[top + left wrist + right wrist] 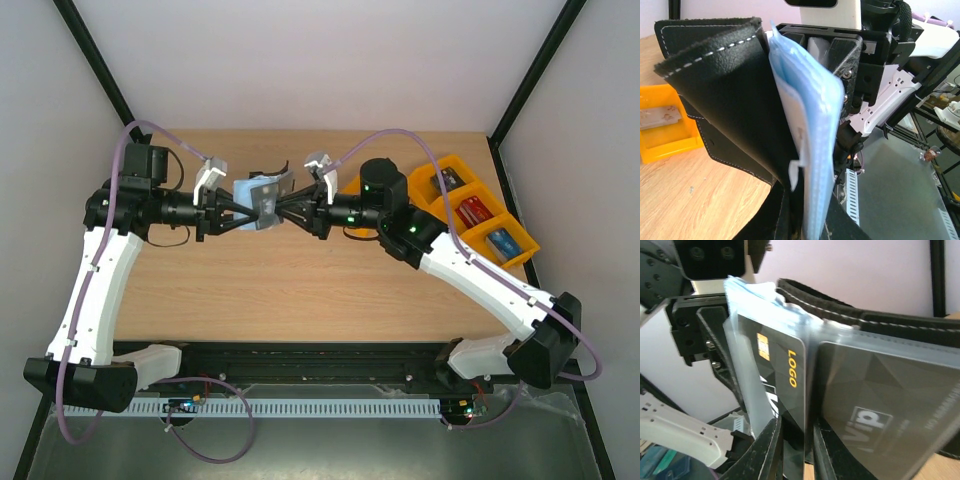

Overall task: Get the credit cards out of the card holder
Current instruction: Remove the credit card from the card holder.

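Scene: We see the black stitched folding card holder (pixel 262 200) held open in mid-air between both arms, above the wooden table (pixel 300 290), far of centre.
Why so held: Lifted and spread, its pale blue-grey clear pockets (pixel 810 125) fan apart. We judge this leaves a card edge free to draw.
Left arm: Stretched level, pointing right. The left gripper (pixel 240 216) is clamped on the holder's lower edge, anchoring it.
Right arm: Reaching left, level, facing its partner. The right gripper (pixel 796 452) is narrowed to a pinch on the dark plastic credit card with gold LOGO print (pixel 782 380), not yet out of its sleeve.
Remaining: A second dark card marked VIP (pixel 875 410) sits in the next pocket.
Far right: Orange plastic trays (pixel 456 160) hold a red card (pixel 478 210) and others.
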Controlling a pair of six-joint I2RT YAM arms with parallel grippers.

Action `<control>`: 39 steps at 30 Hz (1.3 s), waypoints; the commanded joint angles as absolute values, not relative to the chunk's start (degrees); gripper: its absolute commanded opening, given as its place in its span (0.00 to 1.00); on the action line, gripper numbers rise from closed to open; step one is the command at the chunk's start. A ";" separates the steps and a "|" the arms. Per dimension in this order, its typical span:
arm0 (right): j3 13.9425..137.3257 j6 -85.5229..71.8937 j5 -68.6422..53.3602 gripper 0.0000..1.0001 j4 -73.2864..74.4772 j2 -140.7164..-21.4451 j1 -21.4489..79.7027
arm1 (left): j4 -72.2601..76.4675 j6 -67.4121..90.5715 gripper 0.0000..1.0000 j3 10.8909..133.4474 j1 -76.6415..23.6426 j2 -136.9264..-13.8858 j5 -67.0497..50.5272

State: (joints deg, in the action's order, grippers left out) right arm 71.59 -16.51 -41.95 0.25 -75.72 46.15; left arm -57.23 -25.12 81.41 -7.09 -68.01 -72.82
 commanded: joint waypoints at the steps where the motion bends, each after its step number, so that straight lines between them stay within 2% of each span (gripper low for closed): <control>1: 71.55 -19.63 -48.02 0.17 -8.63 -76.12 46.78 | -58.34 -26.67 0.02 81.30 -7.91 -67.42 -77.38; 5: 69.73 -23.46 -53.71 0.15 -15.38 -75.59 46.78 | -57.94 -26.23 0.02 81.28 -7.89 -67.50 -77.19; 8: 69.37 -24.99 -54.73 0.02 -16.35 -75.69 46.81 | -57.28 -25.35 0.02 81.20 -7.91 -67.47 -77.06; 12: 68.77 -22.75 -51.11 0.02 -13.54 -74.17 46.64 | -57.30 -25.27 0.03 81.13 -7.83 -67.15 -77.29; 20: 66.92 -21.84 -47.56 0.02 -10.09 -71.63 44.84 | -57.65 -25.49 0.23 80.47 -7.29 -66.95 -78.99; 23: 66.72 -21.41 -47.39 0.02 -8.90 -70.75 43.79 | -57.64 -25.49 0.26 80.38 -6.99 -66.81 -79.20; 25: 66.67 -21.03 -47.52 0.02 -8.05 -70.22 43.24 | -57.73 -25.48 0.24 80.33 -6.79 -66.72 -79.26; 29: 67.15 -20.32 -47.98 0.02 -6.61 -69.70 42.76 | -56.69 -24.65 0.03 80.13 -6.61 -66.86 -79.13; 39: 64.28 -18.15 -47.80 0.02 -2.58 -66.19 36.48 | -52.24 -19.80 0.02 77.93 -4.99 -66.47 -76.90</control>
